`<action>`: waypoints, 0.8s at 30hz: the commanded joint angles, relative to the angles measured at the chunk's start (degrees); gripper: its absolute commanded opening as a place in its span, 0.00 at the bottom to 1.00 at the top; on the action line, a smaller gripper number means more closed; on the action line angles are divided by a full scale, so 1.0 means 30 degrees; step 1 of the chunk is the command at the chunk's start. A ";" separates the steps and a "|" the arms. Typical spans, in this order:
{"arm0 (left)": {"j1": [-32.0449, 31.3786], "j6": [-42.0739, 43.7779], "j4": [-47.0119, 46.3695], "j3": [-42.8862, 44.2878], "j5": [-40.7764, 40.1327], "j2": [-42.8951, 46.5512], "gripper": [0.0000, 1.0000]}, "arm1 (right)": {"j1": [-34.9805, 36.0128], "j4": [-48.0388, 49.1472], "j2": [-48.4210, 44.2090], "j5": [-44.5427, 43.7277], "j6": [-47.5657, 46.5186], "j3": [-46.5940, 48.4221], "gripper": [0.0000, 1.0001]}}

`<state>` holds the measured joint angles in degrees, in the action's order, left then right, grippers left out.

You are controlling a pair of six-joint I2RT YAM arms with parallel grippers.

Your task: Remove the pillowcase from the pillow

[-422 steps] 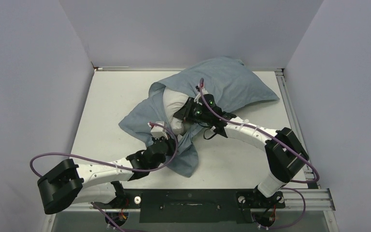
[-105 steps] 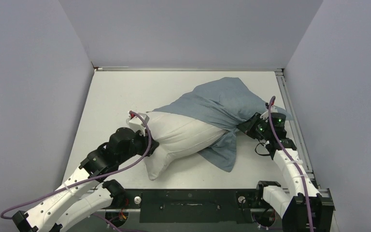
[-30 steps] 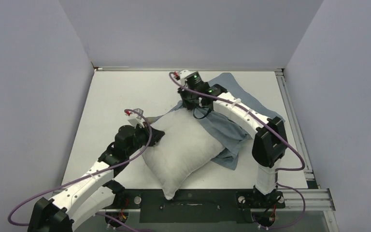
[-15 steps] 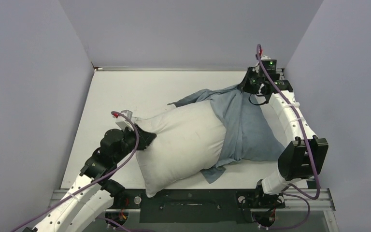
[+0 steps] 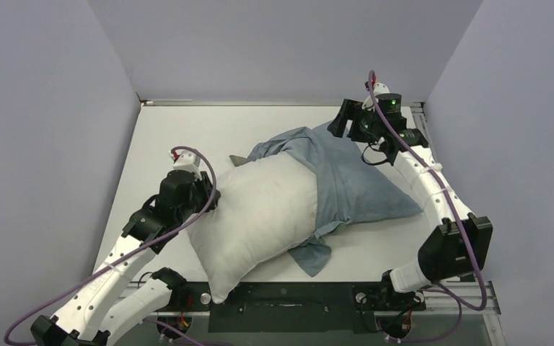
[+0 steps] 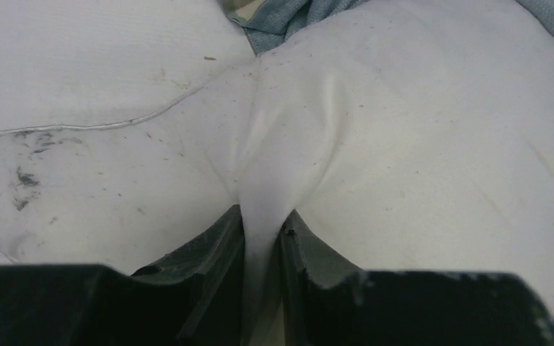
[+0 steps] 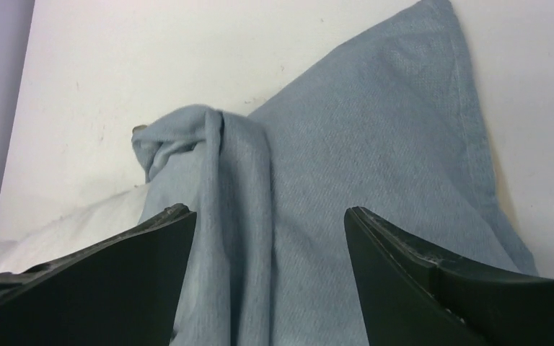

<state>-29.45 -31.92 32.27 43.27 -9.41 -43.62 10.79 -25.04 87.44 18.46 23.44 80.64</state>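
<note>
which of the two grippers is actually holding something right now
The left gripper: its jaws are pinched shut on a fold of the white pillow. The right gripper hangs wide open over the grey-blue pillowcase, gripping nothing.

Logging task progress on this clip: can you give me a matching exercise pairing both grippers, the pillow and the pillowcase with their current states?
Column one:
1. left gripper
2. right gripper
3. pillow
4. pillowcase

Column two:
A. grey-blue, draped over one end of the pillow
B. open, holding nothing
C. white, mostly uncovered
D. shut on a pinched fold of white fabric

Pairs: 1-D, 2-B, 3-C, 4-A
</note>
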 commanded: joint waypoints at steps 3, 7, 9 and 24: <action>0.0296 0.2950 0.0758 0.4019 -0.2296 -0.1659 0.48 | 0.0677 0.0227 -0.4923 -0.1399 -0.0292 -0.3115 0.84; 0.0239 0.4430 0.1036 0.5725 -0.1164 -0.2397 0.66 | 0.0766 -0.1146 -0.7680 -0.3671 -0.0291 -0.6017 0.89; 0.0057 0.5086 0.1203 0.6373 -0.0295 -0.2775 0.70 | 0.0770 -0.1734 -0.8983 -0.4468 0.0064 -0.7426 0.90; -1.0423 0.6861 0.0253 0.7733 -0.4750 -0.6489 0.81 | 0.3908 0.5055 -0.6672 -0.0954 0.1590 -1.1246 0.95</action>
<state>-55.68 -14.13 36.23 64.55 -19.25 -61.21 19.14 -20.86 60.69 10.81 27.03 42.59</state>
